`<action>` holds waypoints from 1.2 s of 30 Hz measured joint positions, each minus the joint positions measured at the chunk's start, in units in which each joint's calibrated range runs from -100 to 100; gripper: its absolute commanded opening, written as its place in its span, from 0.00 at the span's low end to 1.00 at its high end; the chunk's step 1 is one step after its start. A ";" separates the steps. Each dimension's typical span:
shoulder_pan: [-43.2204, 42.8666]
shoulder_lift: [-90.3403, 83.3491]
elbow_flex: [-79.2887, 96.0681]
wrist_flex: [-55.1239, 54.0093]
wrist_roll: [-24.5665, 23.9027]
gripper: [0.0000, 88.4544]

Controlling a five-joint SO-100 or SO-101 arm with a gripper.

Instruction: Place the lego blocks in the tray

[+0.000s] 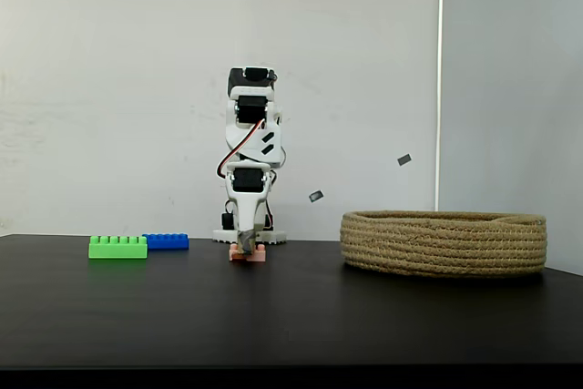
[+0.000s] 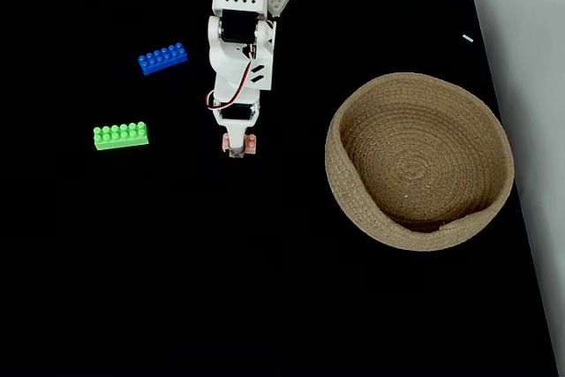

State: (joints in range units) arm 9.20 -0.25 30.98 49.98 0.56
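Note:
The small pale pink lego block (image 1: 259, 254) (image 2: 252, 142) rests on the black table in front of the arm's base. My gripper (image 1: 246, 245) (image 2: 237, 151) points straight down over its middle, with the fingers closed across its short side and pink showing on either side of them. Left of the arm lie the long green block (image 1: 117, 247) (image 2: 121, 135) and, farther back, the blue block (image 1: 166, 241) (image 2: 162, 58). The tray (image 1: 444, 243) (image 2: 335, 162), a round coiled-rope basket, stands to the right with nothing in it.
The white arm (image 2: 240, 41) folds steeply over its base at the table's back edge. A white wall rises behind it. The table's right edge (image 2: 521, 218) runs just beyond the tray.

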 measured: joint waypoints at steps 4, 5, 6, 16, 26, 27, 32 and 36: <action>-0.33 0.00 0.35 -1.46 0.78 0.00; -0.49 -0.08 0.62 -1.71 0.88 0.00; -0.57 -0.08 0.71 -1.87 0.88 0.00; -2.85 -6.45 -1.86 10.48 -1.56 0.00; -13.93 -14.67 -23.86 25.98 -16.56 0.00; -15.55 -15.27 -24.66 25.98 -17.58 0.00; -22.31 -15.78 -25.54 23.22 -20.17 0.00; -26.79 -15.78 -25.45 19.00 -21.15 0.06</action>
State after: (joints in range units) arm -17.59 -16.03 5.52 68.98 -20.59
